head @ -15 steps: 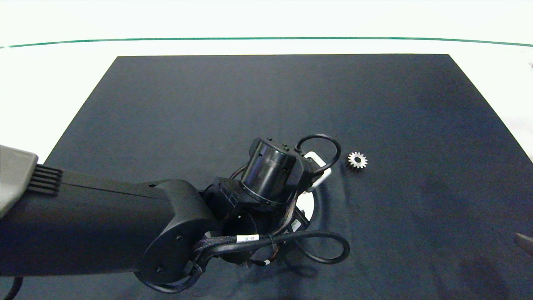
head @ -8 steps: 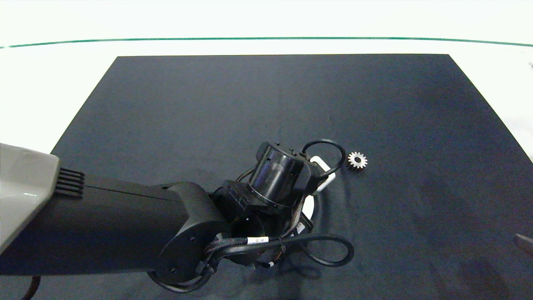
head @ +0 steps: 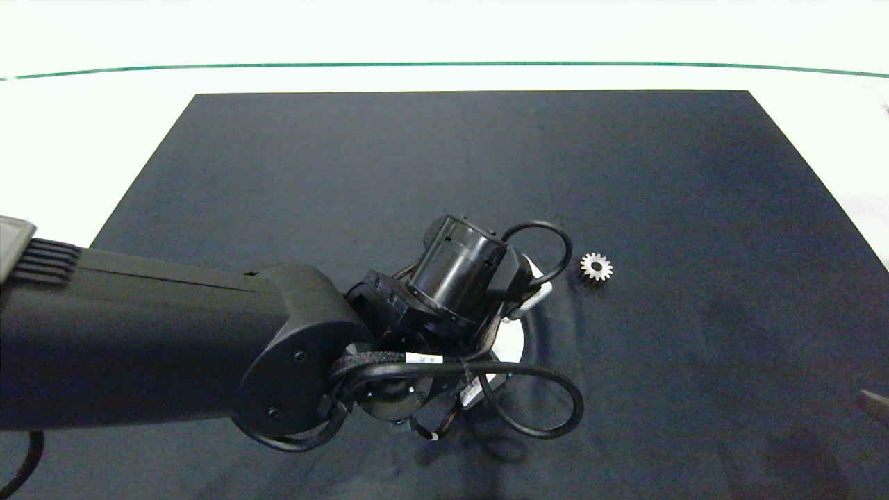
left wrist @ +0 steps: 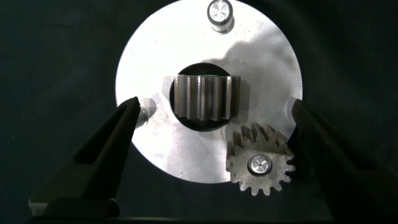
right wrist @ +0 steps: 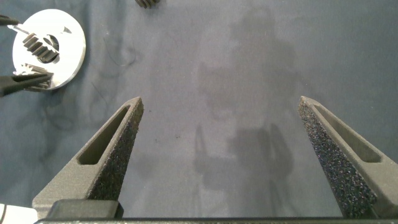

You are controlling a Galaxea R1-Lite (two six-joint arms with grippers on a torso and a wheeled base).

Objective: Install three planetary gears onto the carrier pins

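Note:
In the left wrist view the white disc [left wrist: 261, 81] lies on the black mat. One planetary gear [left wrist: 260, 165] sits on a carrier pin. A second gear [left wrist: 204, 98] stands on edge in the disc's central hole. One bare pin [left wrist: 220, 12] stands at the rim, and another pin [left wrist: 147, 109] shows beside a finger. My left gripper [left wrist: 214, 104] is open, its fingers straddling the disc without touching the gear. From above, the left arm hides most of the disc [head: 512, 340]. A third gear [head: 596, 267] lies loose on the mat to its right.
My right gripper [right wrist: 221, 102] hangs open over bare mat near the right edge, with the disc [right wrist: 48, 46] far off. One of its fingertips [head: 874, 404] shows in the head view. The black mat [head: 444, 173] lies on a white table.
The left arm has drawn back a little to the left and its wrist has turned, so more of the disc shows beneath it. The loose gear has not moved.

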